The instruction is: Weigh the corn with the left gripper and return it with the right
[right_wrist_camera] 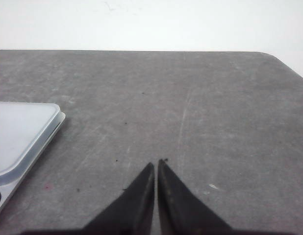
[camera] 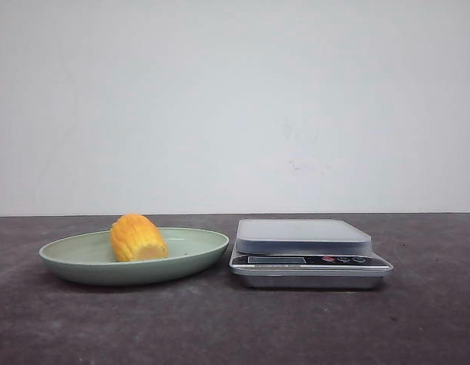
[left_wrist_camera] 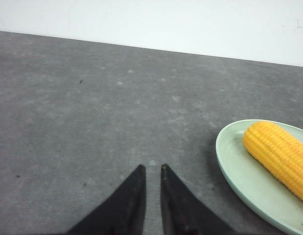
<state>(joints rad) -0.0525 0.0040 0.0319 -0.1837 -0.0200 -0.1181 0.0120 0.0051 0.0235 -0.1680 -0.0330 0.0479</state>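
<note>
1. The corn point(camera: 138, 238) is lying on the green plate point(camera: 83, 258), left of the scale point(camera: 307, 251).
2. My left gripper point(left_wrist_camera: 152, 169) is hovering with fingers nearly together, empty.
3. My right gripper point(right_wrist_camera: 156, 163) is sitting pinched closed, empty.

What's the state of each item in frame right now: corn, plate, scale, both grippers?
Yellow-orange corn cob piece: lying on its side in the plate, not gripped.
Pale green oval plate: on the table, left of the scale, holding the corn.
Silver digital kitchen scale: platform bare, display too small to read.
Black left gripper: nearly closed, narrow gap, holding nothing, beside the plate.
Black right gripper: tips together, holding nothing, beside the scale.
</note>
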